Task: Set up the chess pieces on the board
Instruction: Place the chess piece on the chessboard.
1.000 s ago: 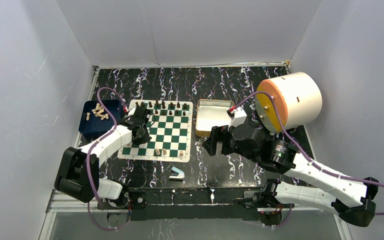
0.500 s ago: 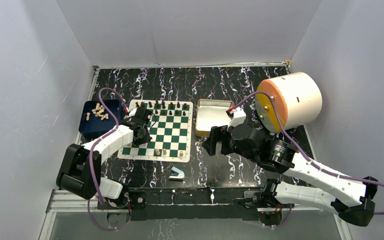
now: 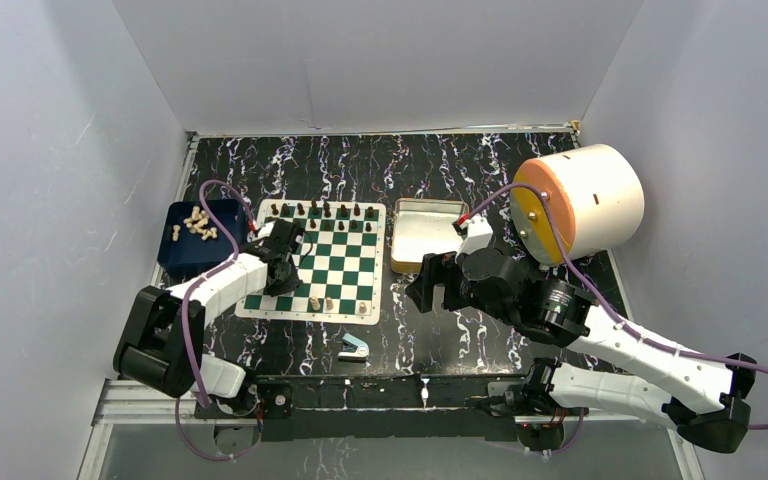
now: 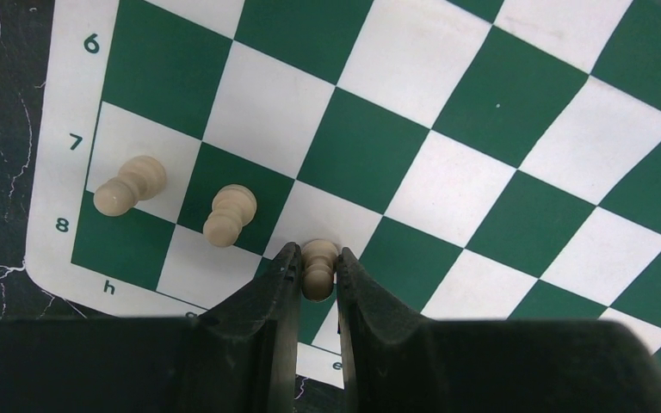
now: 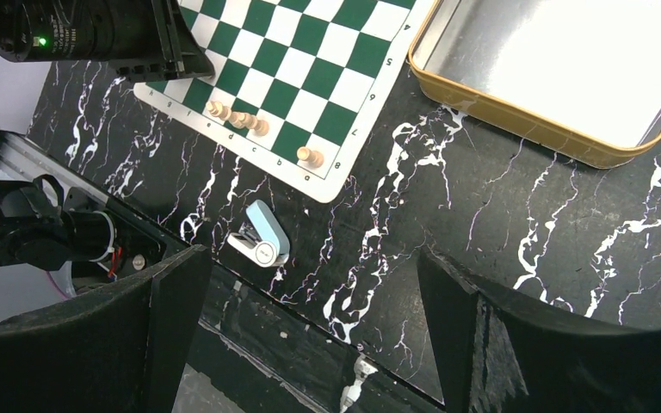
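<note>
Over the left part of the board (image 3: 345, 262), which lies left of the centre of the desk (image 3: 480, 170), the left gripper (image 4: 317, 255) is clenched on a pale chess piece (image 4: 318, 268). It sits just beside two pale pieces (image 4: 228, 215) near the lettered border. Dark pieces (image 3: 325, 211) line the board's far edge. The right gripper (image 3: 422, 288) hangs released, spread wide, over the desk's middle beside the tin (image 3: 422, 225).
</note>
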Available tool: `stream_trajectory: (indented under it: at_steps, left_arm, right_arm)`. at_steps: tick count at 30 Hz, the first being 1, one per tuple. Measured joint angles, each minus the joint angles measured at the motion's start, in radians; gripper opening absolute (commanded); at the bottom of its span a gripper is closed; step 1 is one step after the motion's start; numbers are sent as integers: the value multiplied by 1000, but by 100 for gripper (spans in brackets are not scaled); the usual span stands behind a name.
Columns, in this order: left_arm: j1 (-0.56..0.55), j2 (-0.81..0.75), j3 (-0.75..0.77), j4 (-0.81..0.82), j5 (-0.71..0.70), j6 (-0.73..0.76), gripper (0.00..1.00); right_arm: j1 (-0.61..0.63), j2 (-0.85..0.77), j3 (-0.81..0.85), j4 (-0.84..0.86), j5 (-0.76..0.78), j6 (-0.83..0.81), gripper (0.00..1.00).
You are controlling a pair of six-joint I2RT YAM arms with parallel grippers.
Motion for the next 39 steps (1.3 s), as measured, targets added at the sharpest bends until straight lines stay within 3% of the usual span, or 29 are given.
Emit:
stream_trajectory:
  at_steps: [39]
  left_arm:
    - [-3,10,-2,25,-31,24,20]
  right_arm:
    - [0,-2,0,0,-3,19,99]
